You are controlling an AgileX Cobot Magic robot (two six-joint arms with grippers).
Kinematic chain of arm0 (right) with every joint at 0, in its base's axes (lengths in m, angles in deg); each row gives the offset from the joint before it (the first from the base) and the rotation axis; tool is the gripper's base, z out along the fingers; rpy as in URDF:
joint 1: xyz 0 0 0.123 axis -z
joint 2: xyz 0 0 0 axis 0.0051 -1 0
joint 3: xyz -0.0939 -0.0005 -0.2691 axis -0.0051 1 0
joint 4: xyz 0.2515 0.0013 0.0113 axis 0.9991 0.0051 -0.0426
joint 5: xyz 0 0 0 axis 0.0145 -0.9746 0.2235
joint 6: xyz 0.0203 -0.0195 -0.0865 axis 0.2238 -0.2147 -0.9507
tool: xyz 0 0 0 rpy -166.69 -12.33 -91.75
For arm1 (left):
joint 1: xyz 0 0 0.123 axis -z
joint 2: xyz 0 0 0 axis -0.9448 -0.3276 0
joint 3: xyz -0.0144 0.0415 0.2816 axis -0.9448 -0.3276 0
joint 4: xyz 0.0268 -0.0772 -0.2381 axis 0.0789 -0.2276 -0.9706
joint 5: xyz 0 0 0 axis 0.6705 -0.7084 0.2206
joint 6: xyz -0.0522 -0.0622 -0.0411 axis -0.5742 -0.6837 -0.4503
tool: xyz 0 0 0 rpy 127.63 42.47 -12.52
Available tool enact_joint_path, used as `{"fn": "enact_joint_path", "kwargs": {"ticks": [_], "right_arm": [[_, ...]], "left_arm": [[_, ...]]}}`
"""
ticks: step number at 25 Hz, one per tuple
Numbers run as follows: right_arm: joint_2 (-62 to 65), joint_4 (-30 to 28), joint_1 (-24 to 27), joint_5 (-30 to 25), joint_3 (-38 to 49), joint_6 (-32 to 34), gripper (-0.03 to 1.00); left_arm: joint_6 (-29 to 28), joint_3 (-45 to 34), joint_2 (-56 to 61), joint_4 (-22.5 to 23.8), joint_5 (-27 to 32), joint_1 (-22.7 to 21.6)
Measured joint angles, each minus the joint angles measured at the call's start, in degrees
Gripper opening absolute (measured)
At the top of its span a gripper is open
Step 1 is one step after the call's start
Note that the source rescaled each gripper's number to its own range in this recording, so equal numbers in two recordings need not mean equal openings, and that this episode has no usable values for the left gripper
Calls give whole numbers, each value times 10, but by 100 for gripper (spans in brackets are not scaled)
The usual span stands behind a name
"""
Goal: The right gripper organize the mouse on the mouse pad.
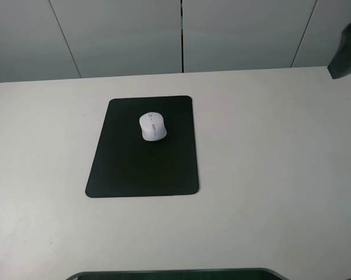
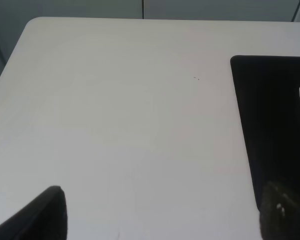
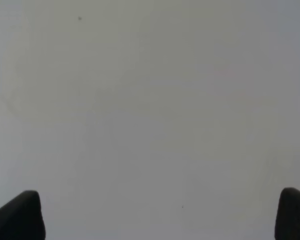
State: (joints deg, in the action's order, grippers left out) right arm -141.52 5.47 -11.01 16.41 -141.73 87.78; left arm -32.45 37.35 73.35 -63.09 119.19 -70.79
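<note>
Mouse (image 1: 153,126) lies flat on the mouse pad (image 1: 143,163), in its far half, nothing touching it, so the placing looks done. Right hand (image 3: 159,215) is released, fingers spread wide over bare bench (image 1: 268,146), mouse and pad well off to its left. Left hand (image 2: 162,212) is likewise spread, the pad just beside it. Little seems left beyond retreating.
</note>
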Motion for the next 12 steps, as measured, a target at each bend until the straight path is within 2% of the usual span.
{"fn": "enact_joint_path", "kwargs": {"ticks": [5, 12], "right_arm": [[111, 10, 34, 22, 65, 2, 100], [261, 11, 72, 7, 125, 13, 100]], "left_arm": [[0, 0, 0, 0, 0, 0], [0, 0, 0, 0, 0, 0]]}}
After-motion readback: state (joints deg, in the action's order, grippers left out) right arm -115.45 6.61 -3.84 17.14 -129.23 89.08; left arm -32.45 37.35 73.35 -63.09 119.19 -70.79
